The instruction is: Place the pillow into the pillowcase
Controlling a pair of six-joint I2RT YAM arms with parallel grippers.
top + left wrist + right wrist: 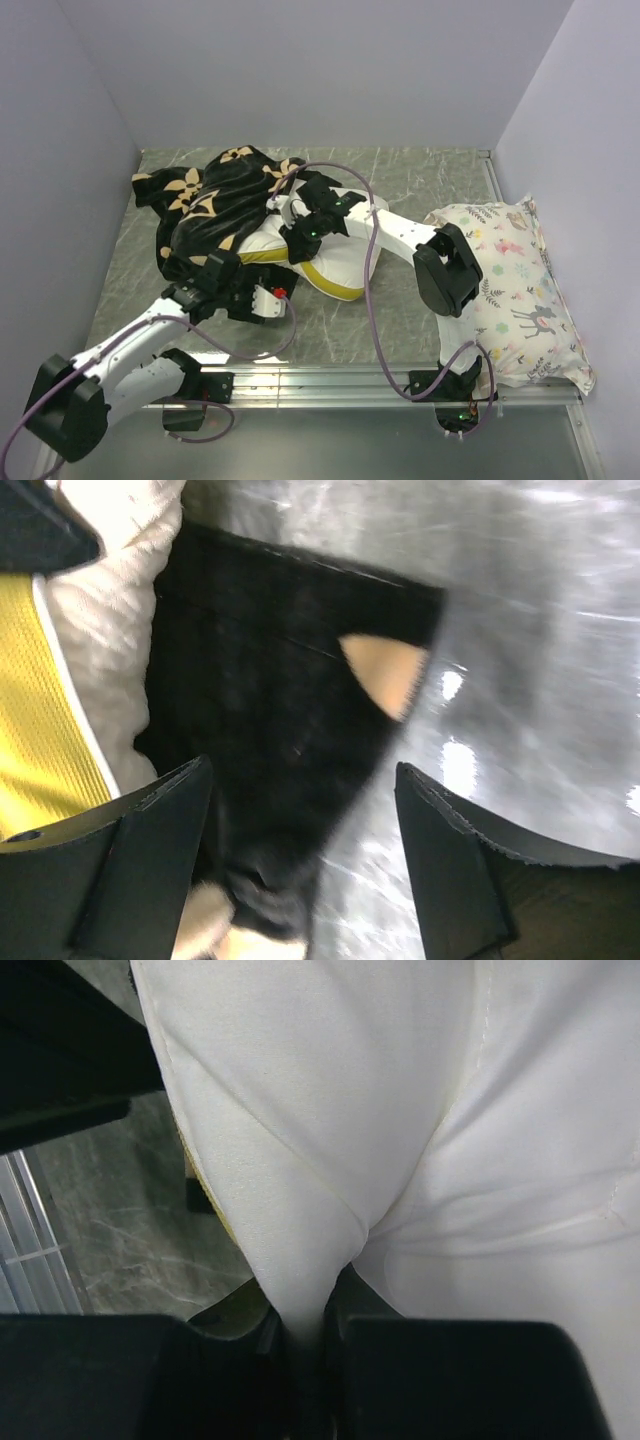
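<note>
At the centre-left of the grey marbled worktop (420,180): the pillow (335,265), plump and white, yellow band curving along its near edge, far end lost under the bunched black pillowcase (215,200). Impossible to tell from above whether already inside the case's mouth or merely covered by it.

Reaching in from the right, elbow bent high just beside the deer-print pillow (515,290), forearm stretched leftward over the white pillow's top, wrist dipped down onto it — the right hand (305,1335), clamped tight on a pinched fold of the white cover. Seen close from the wrist: a ridge of smooth cloth rising straight out from between the closed fingers, a strip of worktop off to the left.

Angled up from the near-left corner, low and nearly flat over the worktop: the left arm, with the left hand (300,775) at the pillow's near-left side, right at the border of black plush and yellow band. Spread wide and gripping nothing. Between its two dark fingers (140,860), a corner of the pillowcase with one tan petal showing, lying on bare worktop; yellow band and white quilting just to the left. Blurred wrist view — no telling whether either finger is touching the plush.

Against the right wall, lying flat and well apart from the pillowcase: the deer-print pillow.
</note>
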